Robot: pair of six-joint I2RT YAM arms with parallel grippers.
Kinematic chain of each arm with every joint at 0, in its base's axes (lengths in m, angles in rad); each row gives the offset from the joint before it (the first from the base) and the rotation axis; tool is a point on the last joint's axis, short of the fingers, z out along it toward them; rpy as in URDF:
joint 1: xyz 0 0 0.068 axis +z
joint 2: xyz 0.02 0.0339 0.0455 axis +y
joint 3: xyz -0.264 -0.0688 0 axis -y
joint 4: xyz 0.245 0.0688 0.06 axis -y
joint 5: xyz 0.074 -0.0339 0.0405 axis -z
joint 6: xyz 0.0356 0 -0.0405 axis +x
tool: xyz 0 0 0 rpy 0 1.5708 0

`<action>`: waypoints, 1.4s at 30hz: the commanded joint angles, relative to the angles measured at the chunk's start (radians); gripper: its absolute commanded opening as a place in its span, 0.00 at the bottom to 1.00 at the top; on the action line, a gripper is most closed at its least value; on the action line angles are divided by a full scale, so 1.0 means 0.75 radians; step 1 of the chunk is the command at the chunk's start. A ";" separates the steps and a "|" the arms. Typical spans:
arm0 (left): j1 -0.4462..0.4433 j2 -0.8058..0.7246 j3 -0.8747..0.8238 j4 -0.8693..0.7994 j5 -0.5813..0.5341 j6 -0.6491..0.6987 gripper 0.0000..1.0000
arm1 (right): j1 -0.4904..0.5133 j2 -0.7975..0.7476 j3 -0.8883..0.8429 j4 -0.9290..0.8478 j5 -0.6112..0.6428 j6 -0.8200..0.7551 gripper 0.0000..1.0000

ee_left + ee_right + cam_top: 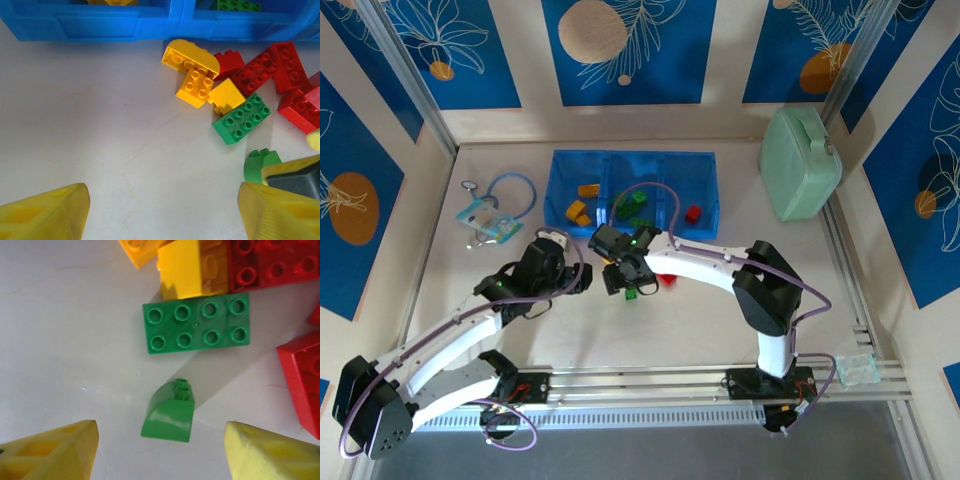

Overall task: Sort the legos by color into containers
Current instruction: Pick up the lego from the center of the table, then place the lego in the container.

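A loose pile of red, yellow and green legos (235,87) lies on the table just in front of the blue tray of containers (630,158). In the tray, yellow bricks (580,210) sit in the left compartment, green ones (635,208) in the middle and a red one (693,213) on the right. My right gripper (161,429) is open, its yellow fingers either side of a small green curved brick (167,412) that rests on the table untouched. Beyond it lies a flat green eight-stud brick (195,326). My left gripper (163,196) stands open over bare table, left of the pile.
A pale green lidded box (800,165) stands at the back right. A blue-tubed toy stethoscope (498,208) lies at the back left. A metal rail (650,380) runs along the near edge, with a small clear piece (857,370) at its right end.
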 commanded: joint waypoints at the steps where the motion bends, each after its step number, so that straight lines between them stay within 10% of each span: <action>1: -0.008 -0.013 -0.018 0.005 0.023 -0.022 0.77 | 0.000 0.057 0.018 -0.030 -0.014 0.027 0.68; 28: -0.007 -0.032 -0.054 0.010 -0.001 -0.020 0.77 | 0.022 0.029 0.093 -0.094 -0.017 -0.007 0.30; 42: -0.022 -0.257 -0.180 0.004 0.091 -0.035 0.76 | -0.363 0.263 0.738 -0.235 -0.041 -0.303 0.30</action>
